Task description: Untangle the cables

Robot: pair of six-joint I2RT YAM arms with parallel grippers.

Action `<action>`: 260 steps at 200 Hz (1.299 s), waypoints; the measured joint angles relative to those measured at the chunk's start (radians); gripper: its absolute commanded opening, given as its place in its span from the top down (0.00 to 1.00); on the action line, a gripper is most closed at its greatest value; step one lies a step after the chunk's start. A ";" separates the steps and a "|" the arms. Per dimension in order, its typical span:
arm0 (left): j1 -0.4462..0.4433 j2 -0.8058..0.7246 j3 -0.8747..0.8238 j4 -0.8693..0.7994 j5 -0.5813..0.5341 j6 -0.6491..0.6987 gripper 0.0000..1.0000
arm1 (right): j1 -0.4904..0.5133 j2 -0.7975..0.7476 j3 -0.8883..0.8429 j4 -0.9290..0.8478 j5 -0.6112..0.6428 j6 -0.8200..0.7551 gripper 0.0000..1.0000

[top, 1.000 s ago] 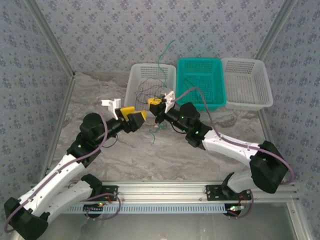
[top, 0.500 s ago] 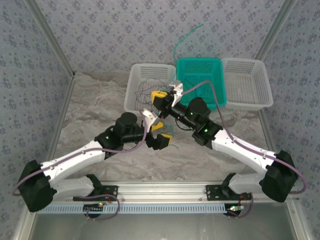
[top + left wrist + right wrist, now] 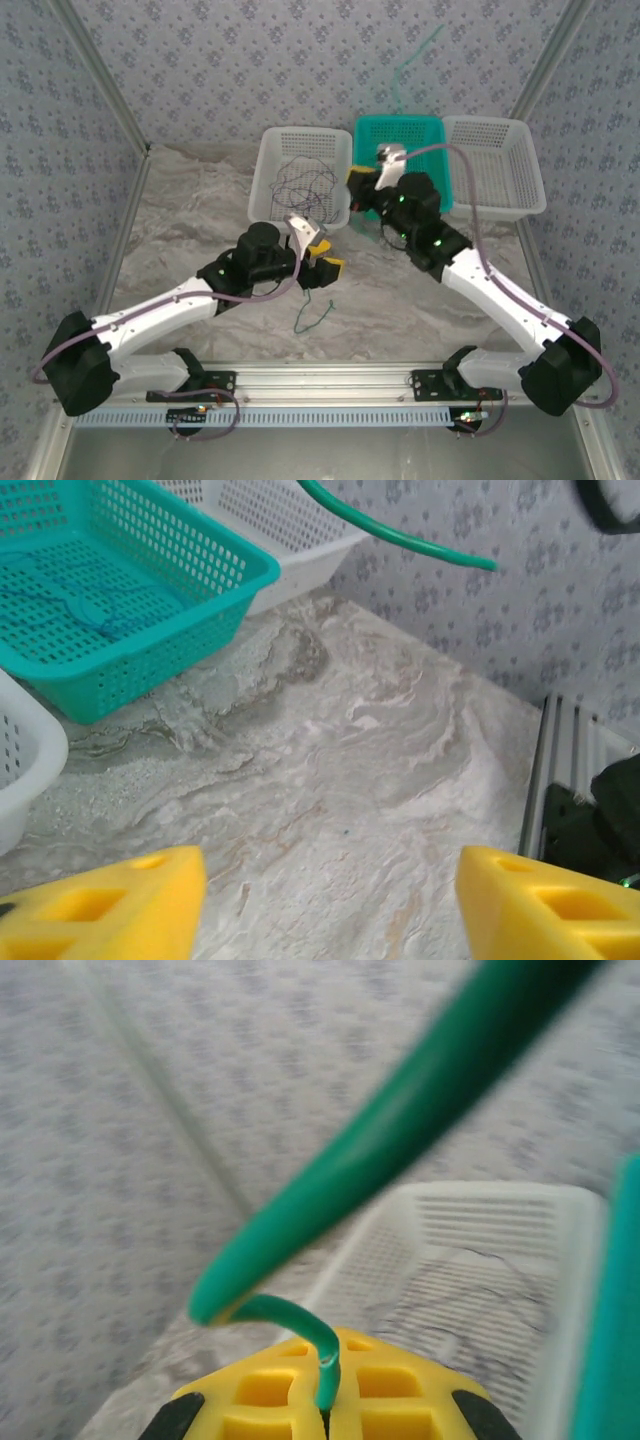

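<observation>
The right claw [image 3: 325, 1400] is pressed together on the green cable [image 3: 400, 1130], which stands up out of its tips and runs off high above and beyond it; in the top view that claw hangs at the near left corner of the teal basket [image 3: 400, 120]. The left claw [image 3: 330, 900] is spread wide with nothing between its tips, over bare worktop [image 3: 200, 200], with the green cable crossing the air well ahead of it. A blue cable [image 3: 70, 605] lies by itself on the teal basket's floor, ahead and to the right of the left claw. The dark cables [image 3: 305, 178] sit in a loose knot of loops in the white basket [image 3: 270, 165], just beyond the left claw. A short green strand [image 3: 310, 315] lies on the worktop just to the near side of that claw; whether it belongs to the held cable cannot be told. The job looks about midway: blue is sorted, green is lifted free but not yet laid down, and the dark knot is untouched.
</observation>
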 measured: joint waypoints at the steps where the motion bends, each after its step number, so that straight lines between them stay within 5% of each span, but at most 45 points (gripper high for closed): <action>1: 0.000 -0.002 0.000 0.001 0.000 -0.002 0.27 | -0.006 0.000 0.002 -0.006 0.001 0.001 1.00; 52: 0.000 -0.117 -0.045 0.021 -0.040 -0.010 0.23 | -0.482 0.204 0.246 -0.292 0.036 0.109 1.00; 84: 0.000 -0.183 -0.082 0.016 -0.058 -0.014 0.21 | -0.659 0.450 0.370 -0.364 0.064 0.122 1.00; 153: 0.000 -0.314 -0.138 -0.014 -0.107 -0.016 0.19 | -0.667 0.875 0.778 -0.528 0.252 -0.056 1.00; 163: 0.000 -0.319 -0.140 -0.022 -0.110 -0.016 0.19 | -0.677 0.917 0.824 -0.544 0.266 -0.069 0.90; 178: 0.000 -0.327 -0.140 -0.037 -0.115 -0.016 0.19 | -0.691 0.981 0.896 -0.576 0.274 -0.096 0.56; 190: 0.000 -0.335 -0.140 -0.043 -0.125 -0.016 0.19 | -0.699 1.027 0.961 -0.623 0.273 -0.104 0.42; 225: 0.000 -0.347 -0.151 -0.039 -0.159 -0.018 0.19 | -0.687 1.025 0.991 -0.705 0.280 -0.090 0.36; 260: 0.000 -0.326 -0.153 -0.046 -0.227 -0.048 0.19 | -0.607 0.870 0.847 -0.716 0.228 -0.072 0.38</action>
